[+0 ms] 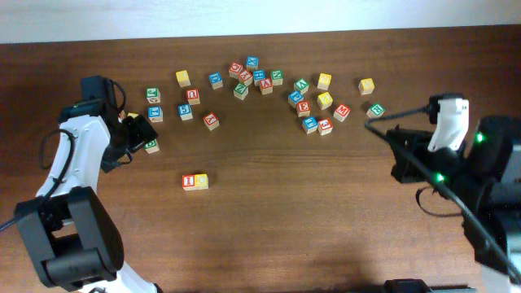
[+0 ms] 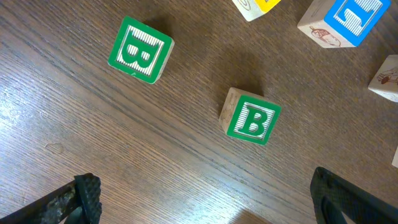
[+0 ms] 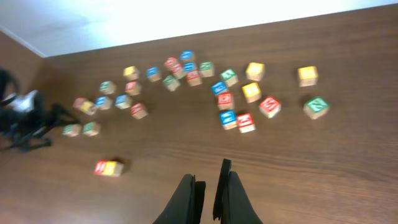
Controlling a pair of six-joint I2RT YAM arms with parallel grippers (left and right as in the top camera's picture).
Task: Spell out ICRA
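The right claw [image 3: 207, 177] was pressed together on nothing, raised over the bench [image 1: 326, 228] well to the right of the I-and-C pair. The left claw [image 2: 205, 199] was spread wide and empty, up and to the left of that pair, with two green B cubes [image 2: 250, 119] on the wood beneath it. The red I cube [image 1: 190, 181] and yellow C cube [image 1: 201, 181] touched. Their short row ran side to side, with I on the left. Beyond the pair, farther from the robot, lay the loose scatter of cubes [image 1: 260, 81]. R and A could not be picked out there.
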